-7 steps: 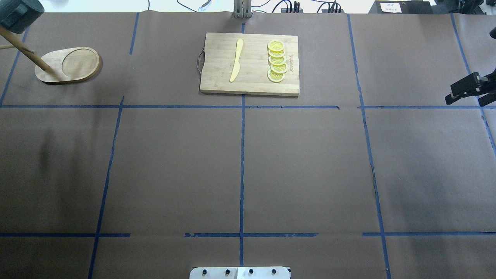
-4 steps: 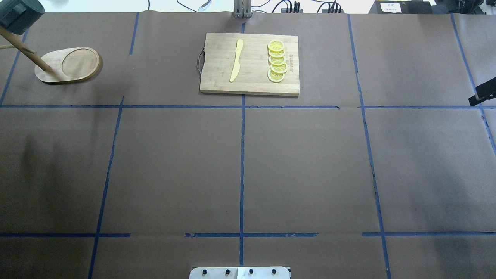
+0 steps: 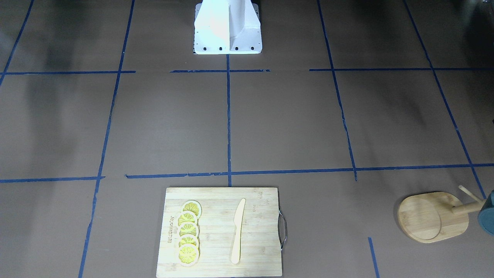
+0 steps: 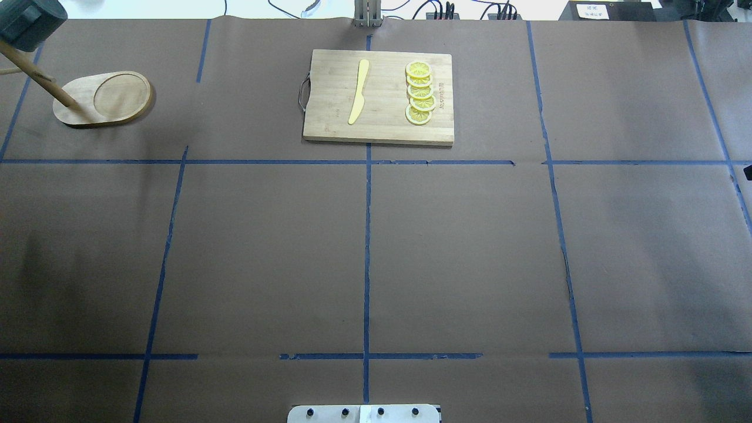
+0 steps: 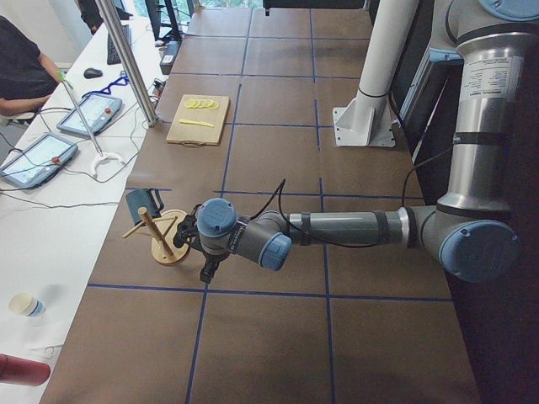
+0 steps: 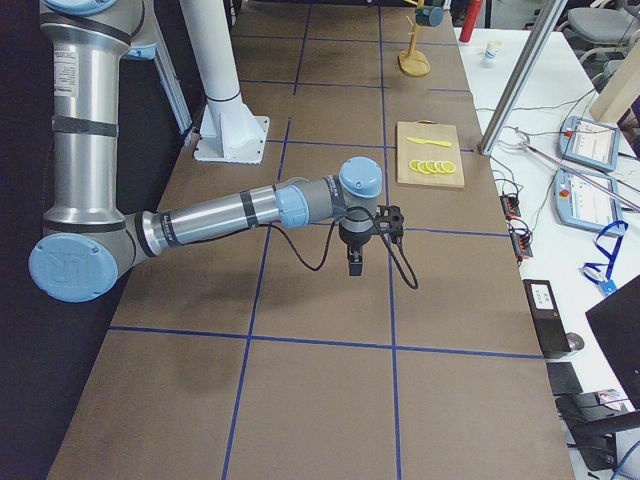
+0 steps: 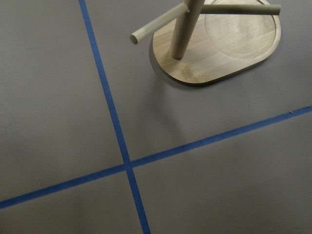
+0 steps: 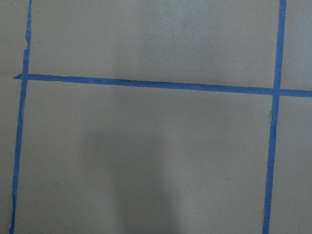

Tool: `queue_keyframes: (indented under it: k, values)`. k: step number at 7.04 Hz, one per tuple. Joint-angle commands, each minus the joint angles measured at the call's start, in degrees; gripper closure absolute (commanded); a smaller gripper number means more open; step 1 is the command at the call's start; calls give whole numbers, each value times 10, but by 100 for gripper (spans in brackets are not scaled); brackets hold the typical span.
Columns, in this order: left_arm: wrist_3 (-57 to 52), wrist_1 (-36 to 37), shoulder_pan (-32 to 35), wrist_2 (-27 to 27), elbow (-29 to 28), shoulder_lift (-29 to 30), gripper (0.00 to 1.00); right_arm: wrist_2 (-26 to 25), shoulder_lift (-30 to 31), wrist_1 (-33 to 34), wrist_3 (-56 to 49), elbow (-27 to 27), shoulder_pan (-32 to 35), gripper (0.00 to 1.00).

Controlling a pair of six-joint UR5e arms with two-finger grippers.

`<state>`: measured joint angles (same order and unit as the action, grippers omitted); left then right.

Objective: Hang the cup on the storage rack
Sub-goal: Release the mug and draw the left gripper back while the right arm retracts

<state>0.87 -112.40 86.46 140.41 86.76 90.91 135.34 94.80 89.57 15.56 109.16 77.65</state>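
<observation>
Bamboo storage rack (image 4: 103,98), bench (image 4: 458,247) far left, cup (image 4: 26,24) hung on peg: judged done; left gripper (image 5: 205,273), right gripper (image 6: 355,267): both spread; next: parking clear of storage rack

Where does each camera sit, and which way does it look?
Front: across the table, facing the robot's white base.
Overhead: behind the robot, looking down; base edge shows.
Left side: table's end, left arm near.
Right side: opposite end, right arm near.
Left wrist: down at the rack.
Right wrist: down at taped table.
Front and overhead share the cutting board.
</observation>
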Motion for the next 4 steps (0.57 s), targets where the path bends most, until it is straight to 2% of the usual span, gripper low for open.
queue_keyframes:
  k: [1, 2, 3, 4]
  values:
    - [-59, 104, 19, -5, 67, -1, 0, -2, 2, -4, -33, -30, 1, 0]
    - [-60, 111, 17, -81, 81, -3, 0, 0, 4, -4, -37, -25, 14, 0]
    - [-62, 125, 19, -113, 82, -18, 0, 0, 6, -4, -39, -27, 17, 0]
    - [-61, 132, 15, -111, 73, -24, 0, 0, 5, -4, -39, -28, 20, 0]
